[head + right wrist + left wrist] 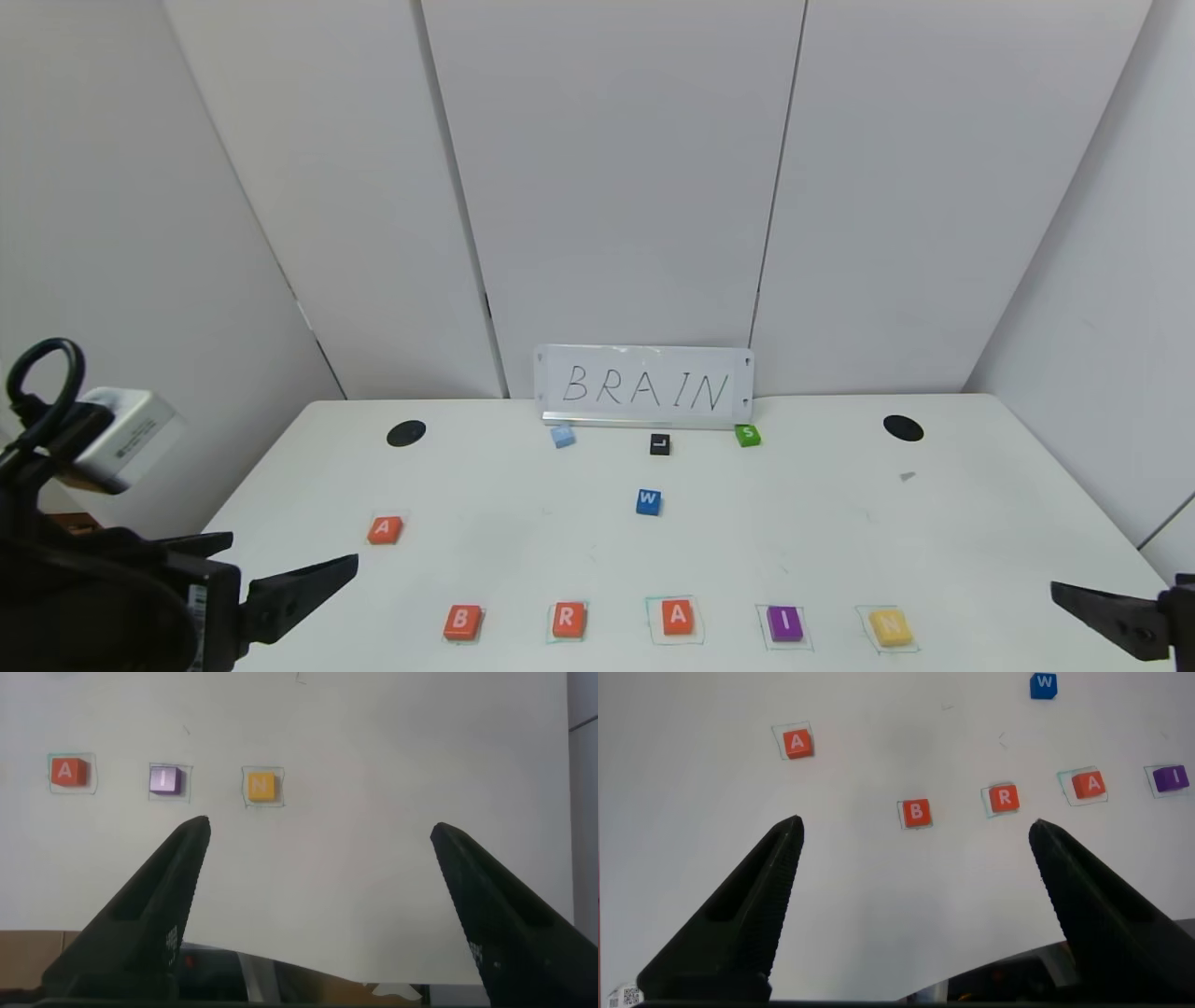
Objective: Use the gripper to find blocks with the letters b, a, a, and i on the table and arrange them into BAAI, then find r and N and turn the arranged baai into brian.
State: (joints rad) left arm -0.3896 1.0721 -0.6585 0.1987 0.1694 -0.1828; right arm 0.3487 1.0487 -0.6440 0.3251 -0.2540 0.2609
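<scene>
The left hand (915, 835) is hovering over the near-left corner of the bench (980, 523), spread wide and holding nothing; the right hand (320, 835) is hanging off the near-right edge, likewise wide and empty.

Outward from the left hand, the front row is reading B (462, 622), R (568, 619), A (678, 616), I (784, 623), N (891, 627), each block sitting in or on a thin green drawn square. That matches the sign (644, 386) at the back, which is showing BRAIN. The second orange A (385, 529) is lying apart, left of the row and further back, nearest the left hand. The B is the closest row block to that hand; the N is the closest to the right hand, just ahead of its fingers in the right wrist view.

By my reading the word is looking finished, so the main risk is disturbance: either arm sweeping low across the front edge while moving could be nudging B or N out of its square, since the blocks are small, flat and loose. The blue W (648, 501), black L (660, 444), green S (747, 435) and pale blue block (562, 436) are sitting well behind, out of harm.
</scene>
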